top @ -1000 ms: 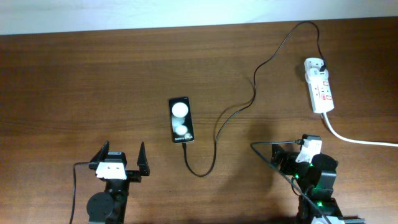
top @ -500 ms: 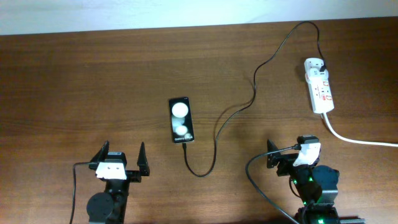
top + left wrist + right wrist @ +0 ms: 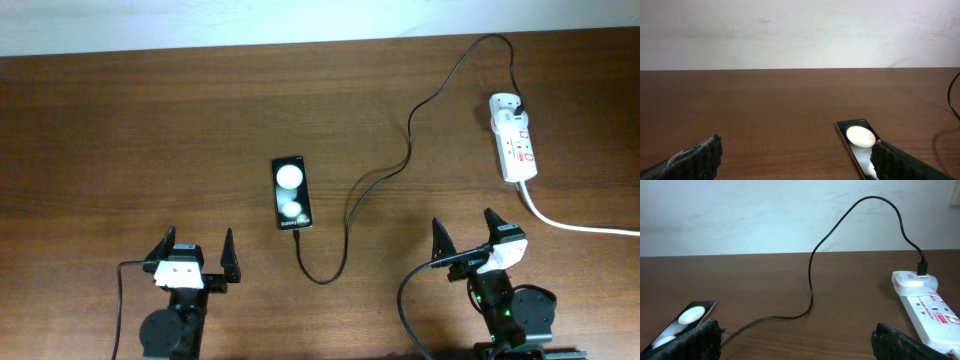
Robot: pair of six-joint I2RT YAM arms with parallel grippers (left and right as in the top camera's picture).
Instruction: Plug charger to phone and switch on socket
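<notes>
Left pincer (image 3: 197, 242) released, fingers spread wide, nothing between them, at the near-left of the surface (image 3: 120, 130). Right pincer (image 3: 463, 228) likewise released and empty, at the near-right. Beyond and between them, phone (image 3: 290, 192) lying flat, face up. Charger (image 3: 410, 130) with its small tip touching the phone's near end, cable looping right and away to the socket (image 3: 513, 140) at far right, plug seated in its far end. Both pincers well apart from all three.
</notes>
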